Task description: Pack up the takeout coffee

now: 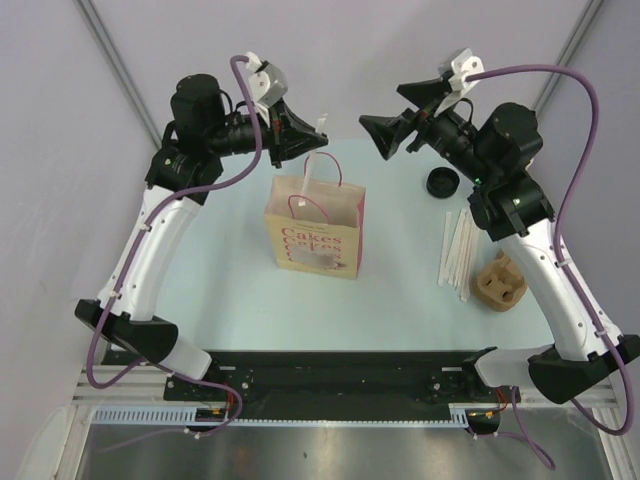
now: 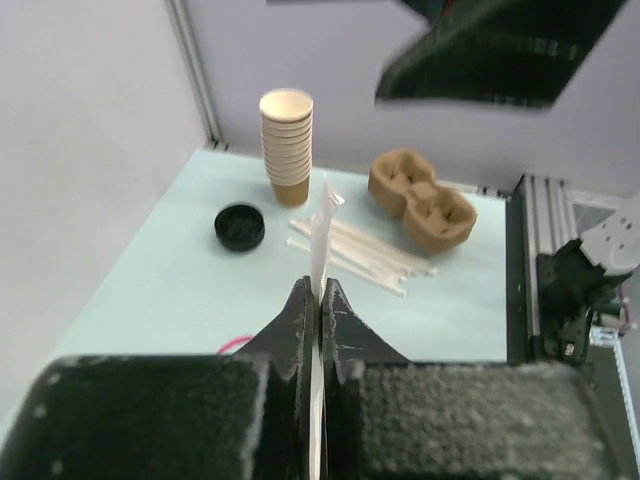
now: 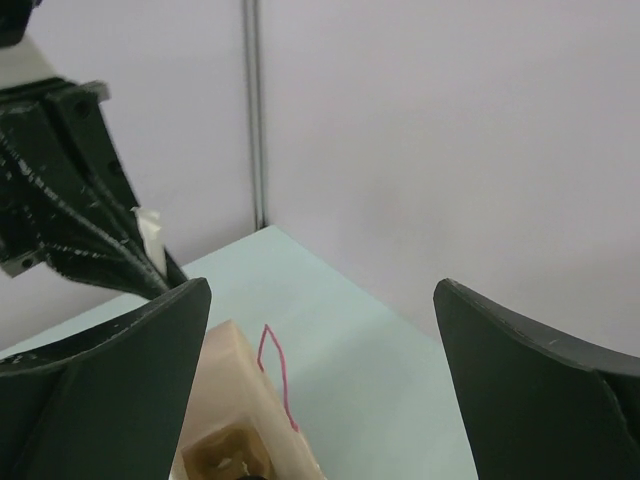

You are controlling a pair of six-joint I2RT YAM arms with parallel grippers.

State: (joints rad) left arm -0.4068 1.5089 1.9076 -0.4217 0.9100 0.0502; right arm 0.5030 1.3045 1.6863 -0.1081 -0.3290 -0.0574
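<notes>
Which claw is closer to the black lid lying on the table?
Right. The right gripper hangs open just left of the black lid and further back; the left gripper, pinching a wrapped straw, is further left, above the far side of the paper bag.

- The paper bag (image 3: 232, 400) is cut off by the bottom edge of the right wrist view. Inside its mouth a brown moulded cup carrier shows, and at that edge a dark shape (image 3: 245, 474), too little to name.
- From above, the bag's inside cannot be made out.
- The white strip (image 2: 322, 228) pinched by the left claw (image 2: 319, 292) runs down between the fingers and out of sight; what it is cannot be told.
- The right claw (image 3: 322, 290) has both fingers cut by the picture's edges; in the left wrist view it is a dark blur along the top.
- The stack of cups (image 2: 287, 140) is hidden from above behind the right arm (image 1: 520, 200).
</notes>
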